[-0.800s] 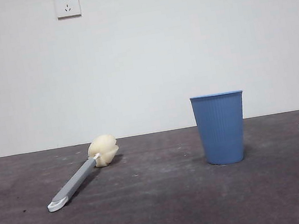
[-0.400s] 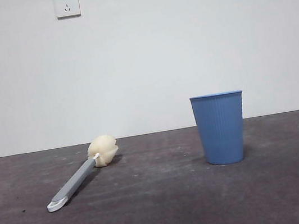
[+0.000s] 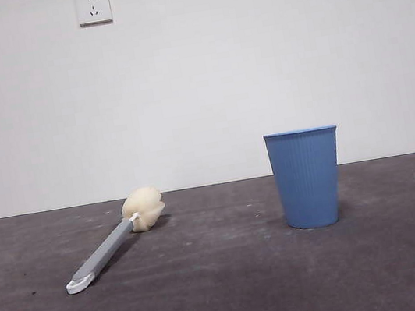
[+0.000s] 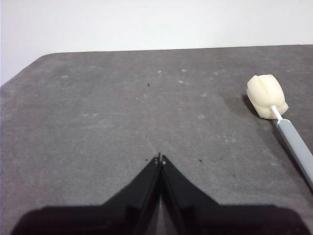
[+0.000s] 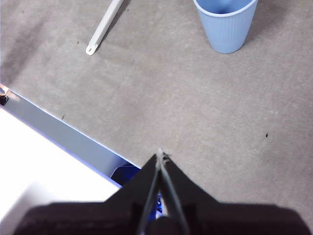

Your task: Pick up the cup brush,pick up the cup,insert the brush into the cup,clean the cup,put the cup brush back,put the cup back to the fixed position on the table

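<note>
The cup brush (image 3: 115, 242) lies flat on the table (image 3: 229, 294) at the left, cream sponge head toward the wall, white looped end toward the front. The blue ribbed cup (image 3: 307, 178) stands upright to its right. In the left wrist view my left gripper (image 4: 160, 158) is shut and empty above bare table, with the brush (image 4: 279, 115) off to one side. In the right wrist view my right gripper (image 5: 160, 152) is shut and empty, well short of the cup (image 5: 226, 22) and the brush handle (image 5: 103, 28). Neither gripper shows in the front view.
A white wall with two sockets (image 3: 93, 6) stands behind the table. A white and blue edge (image 5: 58, 147) shows beside the table in the right wrist view. The table's rounded corner (image 4: 29, 66) shows in the left wrist view.
</note>
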